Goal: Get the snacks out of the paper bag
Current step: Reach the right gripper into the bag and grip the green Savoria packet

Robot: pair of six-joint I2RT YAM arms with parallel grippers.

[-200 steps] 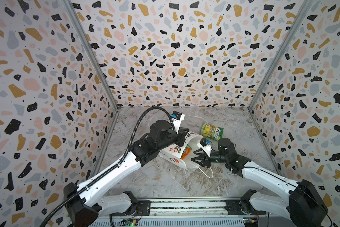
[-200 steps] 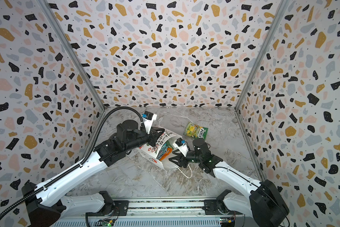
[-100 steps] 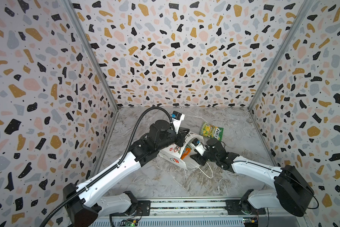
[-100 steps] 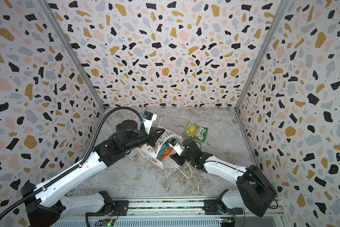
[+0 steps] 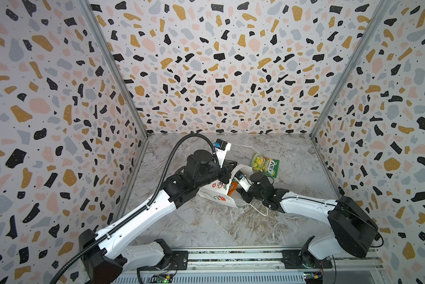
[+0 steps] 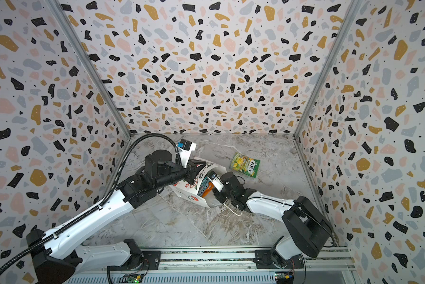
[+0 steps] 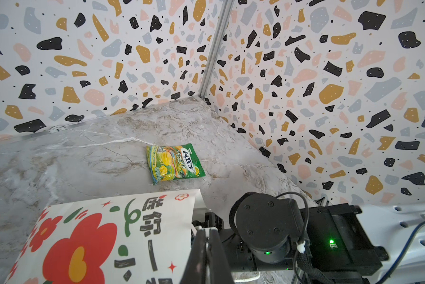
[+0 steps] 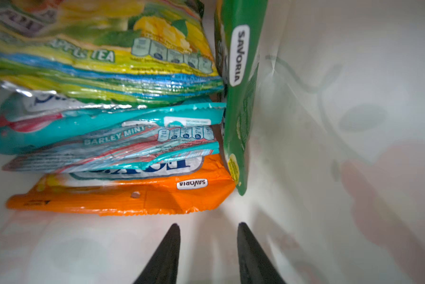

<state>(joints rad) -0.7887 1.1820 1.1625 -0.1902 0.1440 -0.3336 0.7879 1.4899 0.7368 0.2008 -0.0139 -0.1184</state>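
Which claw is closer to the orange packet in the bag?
Right. The right gripper is inside the paper bag, its open tips just short of the orange packet; the left gripper pinches the bag's rim.

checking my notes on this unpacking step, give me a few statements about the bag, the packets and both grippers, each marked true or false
1. A green-yellow packet lies on the table, outside the paper bag. True.
2. The paper bag stands upright. False: it lies tipped on its side.
3. The right gripper is inside the bag, jaws apart, nothing between them. True.
4. The bag is empty. False: an orange packet, teal packets and others lie inside.
5. The left gripper is open, away from the bag. False: it is shut on the bag's rim.
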